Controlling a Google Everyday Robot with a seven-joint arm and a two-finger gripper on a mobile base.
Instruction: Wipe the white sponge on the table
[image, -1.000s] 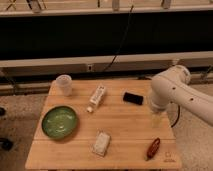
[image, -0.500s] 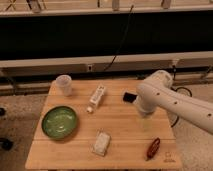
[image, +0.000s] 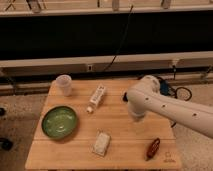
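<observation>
The white sponge (image: 101, 143) lies flat near the front middle of the wooden table (image: 120, 131). My white arm reaches in from the right, its bulky body over the table's right middle. My gripper (image: 137, 118) hangs below it, pointing down at the tabletop, to the right of and behind the sponge and apart from it. It holds nothing that I can see.
A green bowl (image: 59, 121) sits at the left. A clear plastic cup (image: 63, 84) stands at the back left. A slim white printed box (image: 96, 96) lies behind the middle. A reddish-brown object (image: 153, 148) lies at the front right by the dark logo (image: 169, 155).
My arm has swung left across the table, from its right edge toward the middle, and now covers the small black object at the back right.
</observation>
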